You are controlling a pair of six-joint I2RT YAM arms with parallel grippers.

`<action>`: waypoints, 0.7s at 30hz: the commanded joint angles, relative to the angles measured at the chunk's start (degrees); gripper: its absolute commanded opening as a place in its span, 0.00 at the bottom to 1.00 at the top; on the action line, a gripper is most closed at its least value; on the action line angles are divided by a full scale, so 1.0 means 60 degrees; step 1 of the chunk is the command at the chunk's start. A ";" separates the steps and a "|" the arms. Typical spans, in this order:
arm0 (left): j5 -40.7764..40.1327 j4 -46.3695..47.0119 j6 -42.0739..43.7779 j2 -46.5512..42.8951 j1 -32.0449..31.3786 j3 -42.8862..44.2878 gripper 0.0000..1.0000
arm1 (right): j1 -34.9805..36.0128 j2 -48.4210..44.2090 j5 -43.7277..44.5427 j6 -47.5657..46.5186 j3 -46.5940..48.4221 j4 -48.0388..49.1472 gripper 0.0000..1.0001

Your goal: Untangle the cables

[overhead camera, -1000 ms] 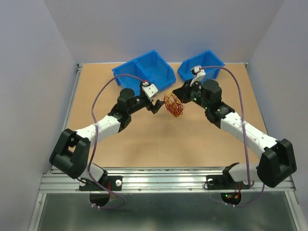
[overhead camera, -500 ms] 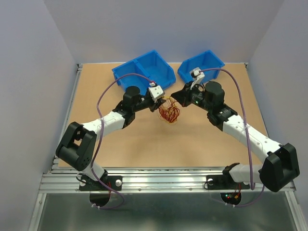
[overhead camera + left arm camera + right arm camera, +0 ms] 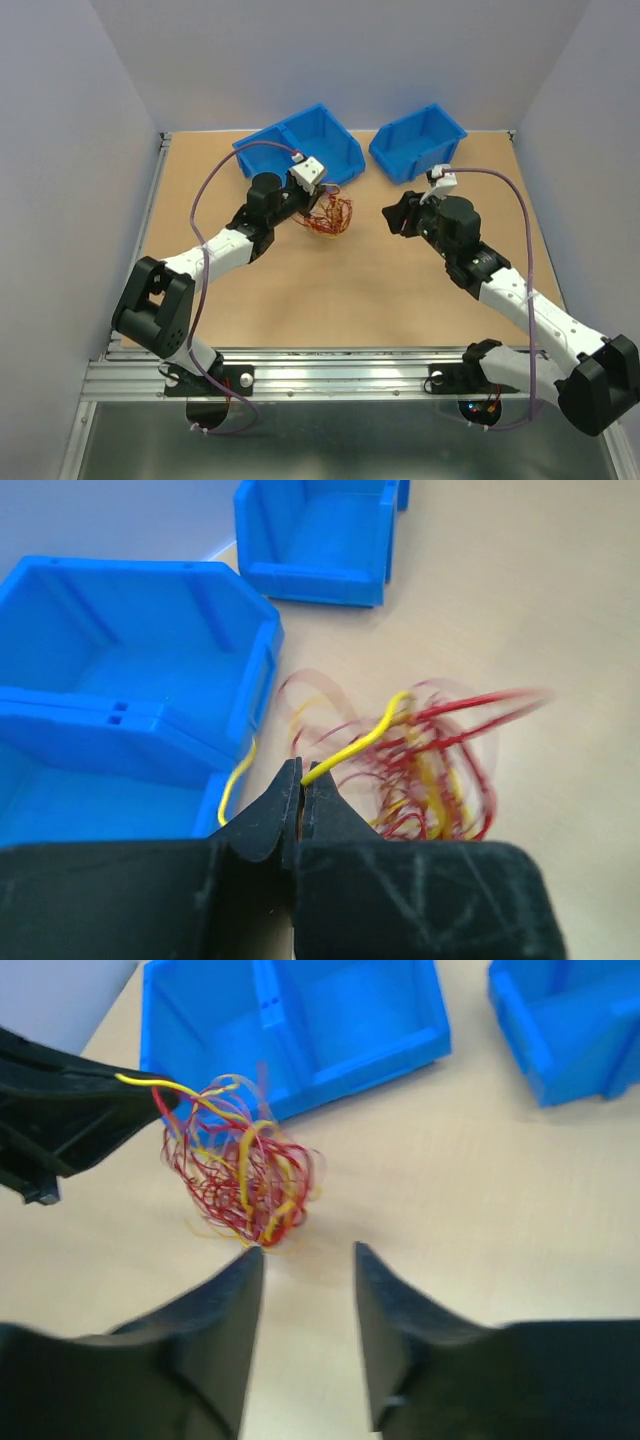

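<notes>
Tangle (image 3: 328, 213) of red and yellow cables sits just before the big bin (image 3: 300, 150), at the left fingers (image 3: 314, 203); the right fingers (image 3: 392, 213) stand well apart from it.

Left wrist: fingers pressed together on one yellow strand (image 3: 350, 748), near the bin's front.

Right wrist: fingers spread, holding nothing.

Light, springy wire, likely; take a loose outer loop.

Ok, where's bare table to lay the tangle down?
Widest bare patch: the table between left arm and right arm, nearside of the tangle. A narrower gap separates tangle and right gripper. Crowded at the far edge: left bin, right bin, and the left gripper holding the tangle.
</notes>
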 commanded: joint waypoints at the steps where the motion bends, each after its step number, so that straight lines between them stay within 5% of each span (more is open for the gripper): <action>1: 0.0471 0.0410 -0.0379 -0.0957 0.0074 0.0073 0.00 | 0.0032 -0.0307 0.0525 -0.0069 -0.0417 0.0075 0.59; 6: 0.0662 -0.0015 -0.0584 -0.1191 0.0074 0.0249 0.00 | 0.0032 0.0308 -0.0134 -0.0449 -0.0621 0.0733 0.81; 10: 0.1203 -0.0264 -0.0715 -0.1572 0.0074 0.0234 0.00 | 0.0032 0.1243 -0.1756 -0.1108 -0.1105 0.2752 0.91; 21: 0.2009 -0.0864 -0.0965 -0.2129 0.0074 0.0439 0.00 | 0.0046 0.3852 -0.5186 -0.0817 -0.1120 0.7397 1.00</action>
